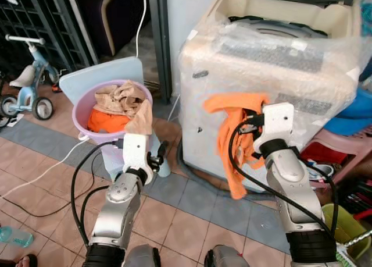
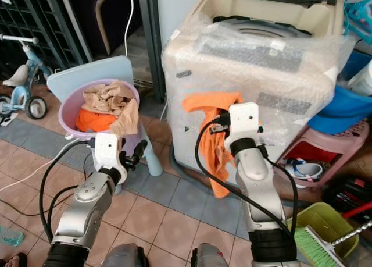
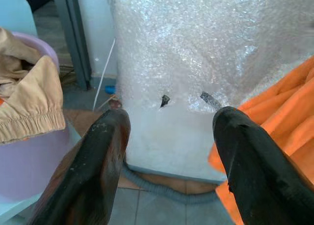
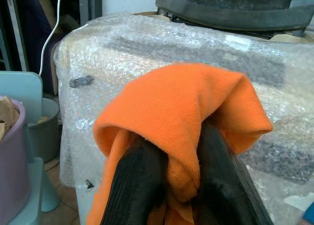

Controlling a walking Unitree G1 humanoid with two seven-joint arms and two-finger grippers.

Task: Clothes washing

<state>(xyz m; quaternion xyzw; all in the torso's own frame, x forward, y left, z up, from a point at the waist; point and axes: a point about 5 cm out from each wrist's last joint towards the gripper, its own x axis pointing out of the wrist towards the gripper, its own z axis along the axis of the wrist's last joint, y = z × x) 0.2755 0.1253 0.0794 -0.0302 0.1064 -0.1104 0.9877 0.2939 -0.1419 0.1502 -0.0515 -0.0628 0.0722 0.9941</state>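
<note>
An orange garment (image 1: 232, 133) hangs from my right gripper (image 4: 169, 173), which is shut on its upper folds in front of the washing machine (image 1: 267, 57). The machine is wrapped in bubble plastic and its top lid stands open. To the left, a purple basin (image 1: 84, 113) holds beige clothes (image 1: 125, 101) and another orange cloth (image 1: 107, 123). My left gripper (image 3: 169, 151) is open and holds nothing, low between the basin and the machine, close beside the basin's rim.
The basin rests on a pale blue plastic chair (image 1: 102, 75). A child's tricycle (image 1: 29, 86) stands at far left, and white cables (image 1: 40, 174) trail over the tiled floor. Pink stool (image 1: 343, 142), blue tub and green dustpan (image 2: 314, 232) crowd the right.
</note>
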